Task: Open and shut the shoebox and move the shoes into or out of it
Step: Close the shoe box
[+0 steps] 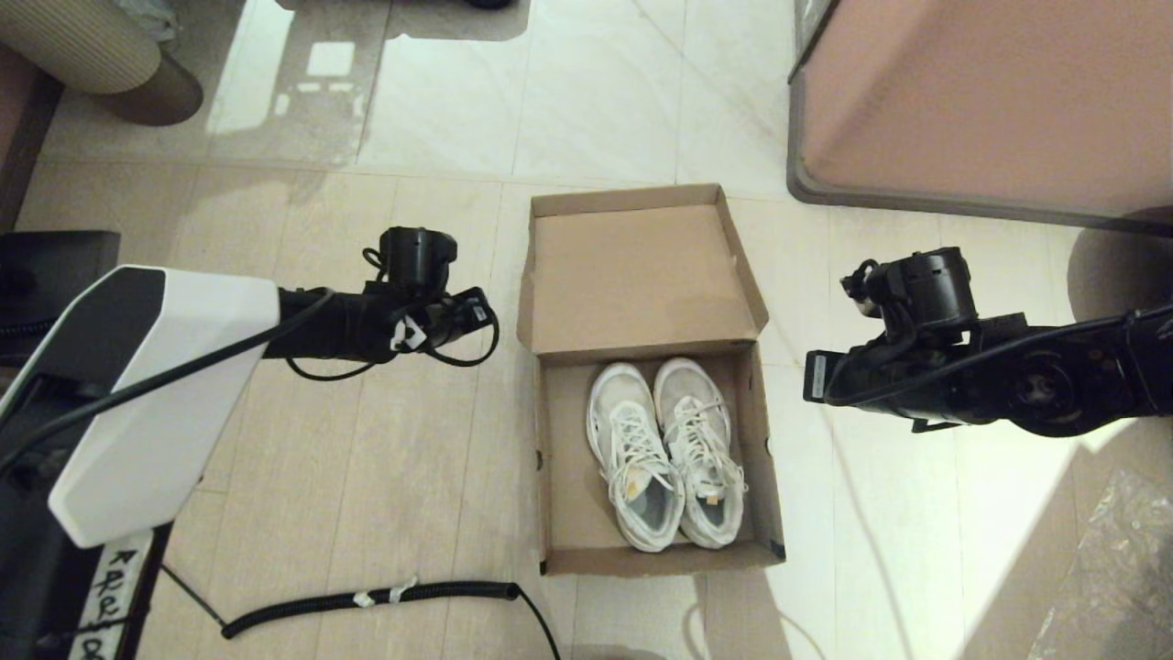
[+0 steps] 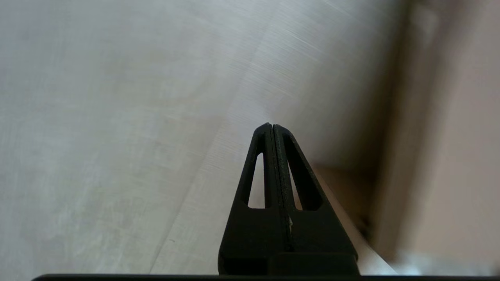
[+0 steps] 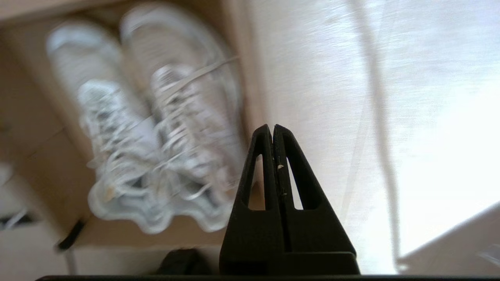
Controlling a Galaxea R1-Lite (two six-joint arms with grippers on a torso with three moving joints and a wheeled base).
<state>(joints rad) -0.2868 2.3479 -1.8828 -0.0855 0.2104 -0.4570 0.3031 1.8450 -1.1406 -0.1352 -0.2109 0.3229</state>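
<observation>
Head view shows the big pinkish cabinet (image 1: 990, 101) standing at the far right on the tiled floor (image 1: 440, 110). Next in size is the shoebox (image 1: 559, 458), which sits on the floor in the middle, between the two arms. Its lid (image 1: 637, 275) is flipped back and lies wide open. The shoes (image 1: 664, 449) are inside the shoebox, side by side, toes pointing away from the robot.

The left gripper (image 2: 272, 125) hangs off to the left side of the shoebox, squeezed together with nothing in it. The right gripper (image 3: 272, 127) hangs off to the right side, also squeezed together with nothing in it. Neither one touches the shoebox.

So the opening part looks done. My guess is that lifting the shoes out, or shutting the lid, is what is left.
</observation>
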